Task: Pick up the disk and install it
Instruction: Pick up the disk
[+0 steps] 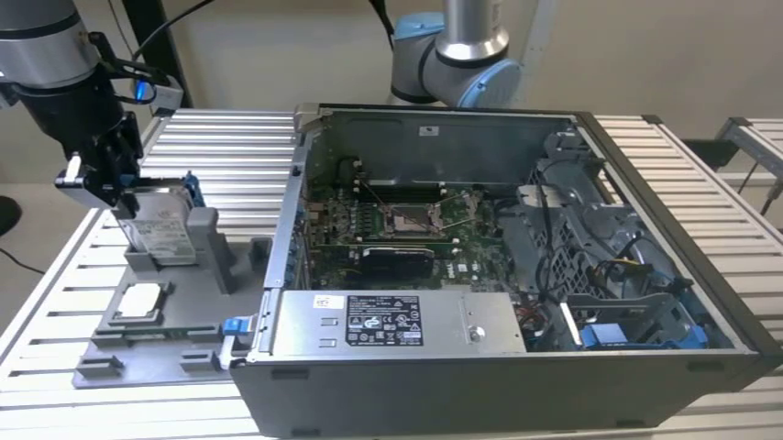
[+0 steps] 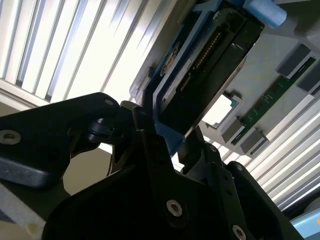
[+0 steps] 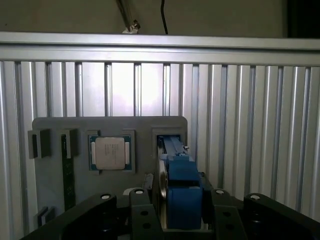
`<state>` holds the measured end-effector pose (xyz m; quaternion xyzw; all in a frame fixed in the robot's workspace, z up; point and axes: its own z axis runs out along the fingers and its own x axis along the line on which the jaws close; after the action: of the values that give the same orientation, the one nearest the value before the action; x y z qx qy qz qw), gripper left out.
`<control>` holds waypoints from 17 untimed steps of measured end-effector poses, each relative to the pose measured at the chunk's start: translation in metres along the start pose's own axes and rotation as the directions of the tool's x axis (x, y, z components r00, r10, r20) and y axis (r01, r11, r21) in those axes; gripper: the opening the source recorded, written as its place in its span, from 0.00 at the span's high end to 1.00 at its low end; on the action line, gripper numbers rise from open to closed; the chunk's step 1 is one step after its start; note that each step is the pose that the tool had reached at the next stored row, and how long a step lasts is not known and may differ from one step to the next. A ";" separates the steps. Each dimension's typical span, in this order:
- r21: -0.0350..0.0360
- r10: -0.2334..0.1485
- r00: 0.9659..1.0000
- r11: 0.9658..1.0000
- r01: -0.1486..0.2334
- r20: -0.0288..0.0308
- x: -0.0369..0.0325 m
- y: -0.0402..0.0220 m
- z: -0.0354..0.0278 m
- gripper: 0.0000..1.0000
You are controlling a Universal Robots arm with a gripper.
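The disk [image 1: 161,226] stands upright on edge in the slot of a grey holder [image 1: 208,240] at the exterior view's left, silver-grey with a white label and a blue bracket. My gripper [image 1: 124,203] comes down on it from above, with its fingers open around the disk's upper end. In the first wrist view the blue bracket of the disk [image 3: 183,187] sits between the black fingers of the gripper [image 3: 182,212]. In the second wrist view the disk [image 2: 205,75] shows its dark edge and connector pins beyond the gripper [image 2: 170,140]. Whether the disk has risen out of the slot I cannot tell.
The open computer case [image 1: 292,197] lies to the exterior view's right of the holder, with a motherboard [image 1: 398,225], a grey box with a white label [image 1: 381,321] and a blue-trimmed bay [image 1: 618,330]. A square chip [image 1: 138,302] [image 3: 111,152] rests on the grey fixture plate [image 1: 183,344]. Another arm's base [image 1: 456,55] stands behind.
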<state>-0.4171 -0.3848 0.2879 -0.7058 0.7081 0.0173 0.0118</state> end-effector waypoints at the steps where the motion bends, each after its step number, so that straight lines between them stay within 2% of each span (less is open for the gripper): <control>1: 0.000 0.000 1.000 1.000 0.000 0.000 0.0000 0.0000 0.0000 0.00; 2: 0.000 0.000 1.000 1.000 0.000 0.000 0.0000 0.0000 0.0000 0.00; 3: 0.000 0.000 1.000 1.000 0.000 0.000 0.0000 0.0000 0.0000 1.00; 14: 0.000 0.000 1.000 1.000 0.000 0.000 0.0000 0.0003 -0.0002 1.00; 15: 0.000 0.000 1.000 1.000 0.000 0.001 0.0000 0.0003 -0.0003 1.00; 16: 0.000 0.000 1.000 1.000 0.000 0.007 0.0002 0.0003 -0.0005 1.00; 17: 0.000 0.000 1.000 1.000 0.000 0.017 0.0003 0.0003 -0.0004 1.00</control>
<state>-0.4174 -0.3851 0.2883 -0.7056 0.7080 0.0235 0.0178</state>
